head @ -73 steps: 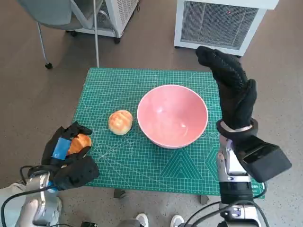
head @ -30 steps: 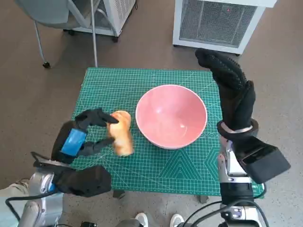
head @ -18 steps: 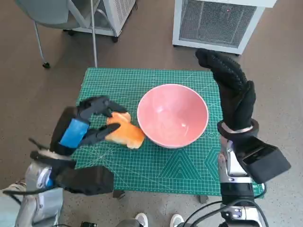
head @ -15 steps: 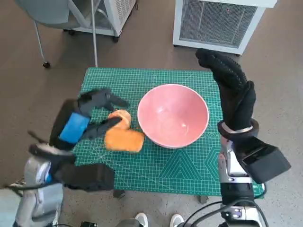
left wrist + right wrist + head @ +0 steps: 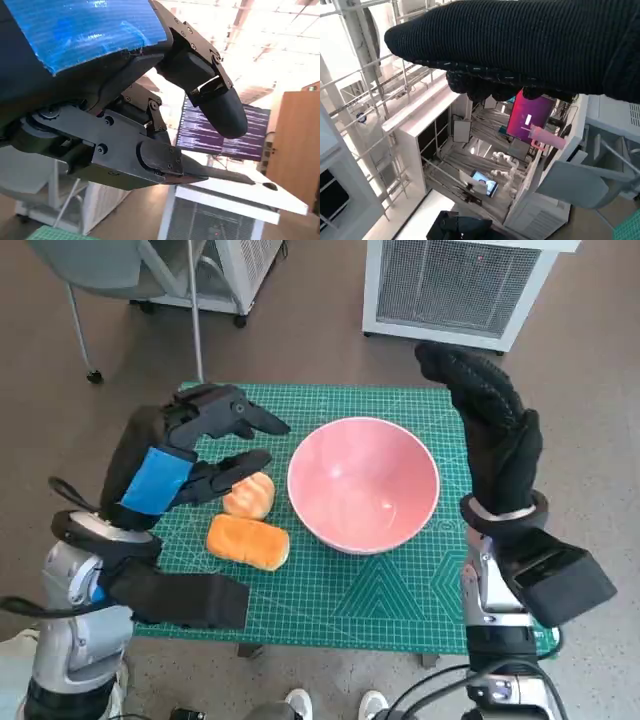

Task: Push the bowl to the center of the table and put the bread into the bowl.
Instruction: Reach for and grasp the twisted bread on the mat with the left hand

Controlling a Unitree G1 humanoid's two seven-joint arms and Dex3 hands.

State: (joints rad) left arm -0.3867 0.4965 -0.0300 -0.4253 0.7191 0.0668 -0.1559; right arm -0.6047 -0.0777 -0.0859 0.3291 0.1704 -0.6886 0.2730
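While the pink bowl (image 5: 363, 485) sits approx. at the middle of the green mat (image 5: 400, 585), we see both pieces of bread outside it, to its left. One round bun (image 5: 250, 495) lies just beside the bowl's rim; a longer loaf (image 5: 248, 542) lies on the mat nearer the robot, touching or almost touching the bun. We find nothing inside the bowl.

Left hand (image 5: 185, 460): raised above the mat's left part, fingers spread apart, holding nothing; one fingertip hangs over the bun, contact not confirmed. We note the same in the left wrist view, i.e. fingers (image 5: 220, 105) apart w/ no item between them.

Right hand (image 5: 490, 430): stands upright at the bowl's right side, fingers extended, nothing held. It does not touch the rim.

Beyond the mat we see a white grille unit (image 5: 460, 285) and a chair (image 5: 110, 270).
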